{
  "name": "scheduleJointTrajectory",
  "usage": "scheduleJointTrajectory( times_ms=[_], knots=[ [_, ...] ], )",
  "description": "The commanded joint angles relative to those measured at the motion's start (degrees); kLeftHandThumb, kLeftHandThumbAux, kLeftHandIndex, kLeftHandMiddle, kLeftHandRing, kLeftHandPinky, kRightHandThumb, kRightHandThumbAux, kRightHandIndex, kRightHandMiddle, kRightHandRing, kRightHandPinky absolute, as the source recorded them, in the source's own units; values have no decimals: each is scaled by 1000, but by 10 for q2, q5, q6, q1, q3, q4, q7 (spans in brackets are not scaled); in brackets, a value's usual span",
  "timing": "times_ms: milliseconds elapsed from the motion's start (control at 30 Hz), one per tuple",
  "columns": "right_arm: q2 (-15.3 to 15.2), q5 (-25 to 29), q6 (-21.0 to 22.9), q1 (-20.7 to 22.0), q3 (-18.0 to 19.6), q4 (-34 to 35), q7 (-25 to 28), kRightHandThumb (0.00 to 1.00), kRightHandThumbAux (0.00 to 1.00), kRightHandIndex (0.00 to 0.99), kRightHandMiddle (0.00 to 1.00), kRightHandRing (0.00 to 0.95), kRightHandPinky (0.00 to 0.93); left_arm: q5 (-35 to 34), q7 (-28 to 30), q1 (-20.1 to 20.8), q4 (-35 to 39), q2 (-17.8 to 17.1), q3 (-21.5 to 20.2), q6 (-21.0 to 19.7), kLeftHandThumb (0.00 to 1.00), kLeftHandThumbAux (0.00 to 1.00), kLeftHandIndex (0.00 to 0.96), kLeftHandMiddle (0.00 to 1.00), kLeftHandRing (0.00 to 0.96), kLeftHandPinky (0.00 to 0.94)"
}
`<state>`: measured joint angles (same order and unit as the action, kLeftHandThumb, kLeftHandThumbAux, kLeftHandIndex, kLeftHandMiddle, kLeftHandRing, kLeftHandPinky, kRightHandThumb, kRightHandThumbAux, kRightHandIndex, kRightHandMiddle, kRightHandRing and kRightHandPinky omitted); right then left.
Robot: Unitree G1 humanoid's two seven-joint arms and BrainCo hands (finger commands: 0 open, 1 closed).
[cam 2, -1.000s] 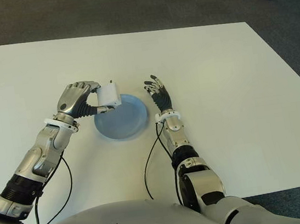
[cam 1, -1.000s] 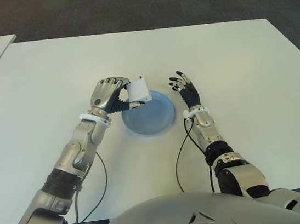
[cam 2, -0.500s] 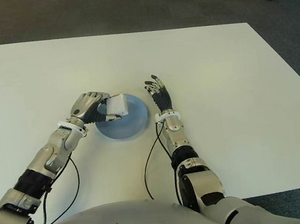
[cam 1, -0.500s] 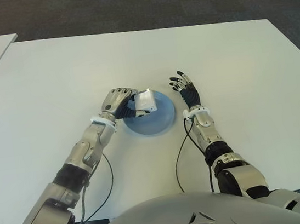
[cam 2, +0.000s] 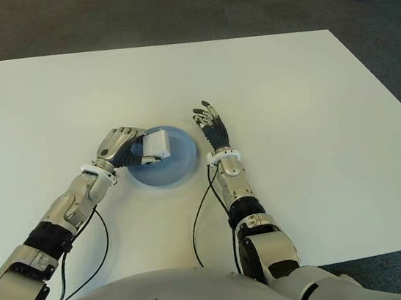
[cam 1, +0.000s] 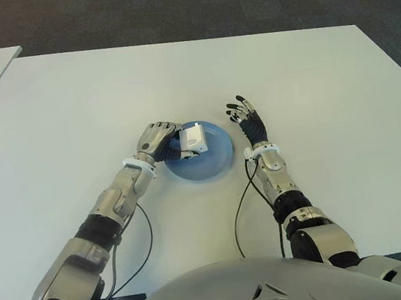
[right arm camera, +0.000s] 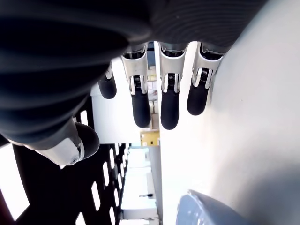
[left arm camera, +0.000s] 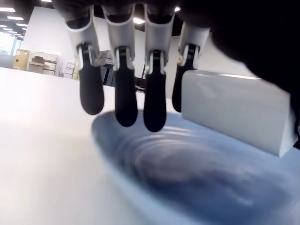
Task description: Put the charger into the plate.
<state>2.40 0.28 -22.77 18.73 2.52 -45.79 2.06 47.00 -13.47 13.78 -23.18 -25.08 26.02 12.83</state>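
Your left hand (cam 1: 156, 136) grips the white boxy charger (cam 1: 192, 138) over the round blue plate (cam 1: 212, 157) — low above its left part. Your right hand (cam 1: 247, 119) shows just right of the plate, fingers spread, above the white surface (cam 1: 311, 91).

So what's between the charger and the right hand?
Only the blue plate and bare white table lie between the charger, held by the left hand, and the right hand, per the eye views.
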Motion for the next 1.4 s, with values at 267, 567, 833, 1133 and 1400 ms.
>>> scheduleJointTrajectory(
  times_ms=[267, 567, 833, 1133, 1400],
  knots=[
    [3, 3, -7, -42, -14, 20, 39, 0, 544, 2, 34, 25, 11, 0, 120, -12, 83, -37, -12, -57, 242, 312, 13, 16, 16, 14],
    [2, 5, -5, -49, -23, 37, 65, 24, 528, 0, 1, 0, 0, 3, 120, -18, 106, -44, -21, -67, 210, 313, 0, 0, 0, 0],
    [-5, -6, 5, -49, -37, 44, 77, 24, 534, 0, 0, 0, 0, 18, 106, -18, 103, -47, -24, -71, 243, 363, 23, 0, 0, 0],
    [-11, -12, 16, -50, -47, 49, 77, 0, 560, 0, 0, 0, 0, 26, 104, -20, 110, -50, -26, -72, 284, 407, 54, 0, 0, 0],
    [-13, -14, 18, -49, -54, 48, 74, 0, 558, 0, 0, 0, 0, 26, 108, -23, 124, -53, -27, -77, 304, 426, 56, 0, 0, 0]
  ],
)
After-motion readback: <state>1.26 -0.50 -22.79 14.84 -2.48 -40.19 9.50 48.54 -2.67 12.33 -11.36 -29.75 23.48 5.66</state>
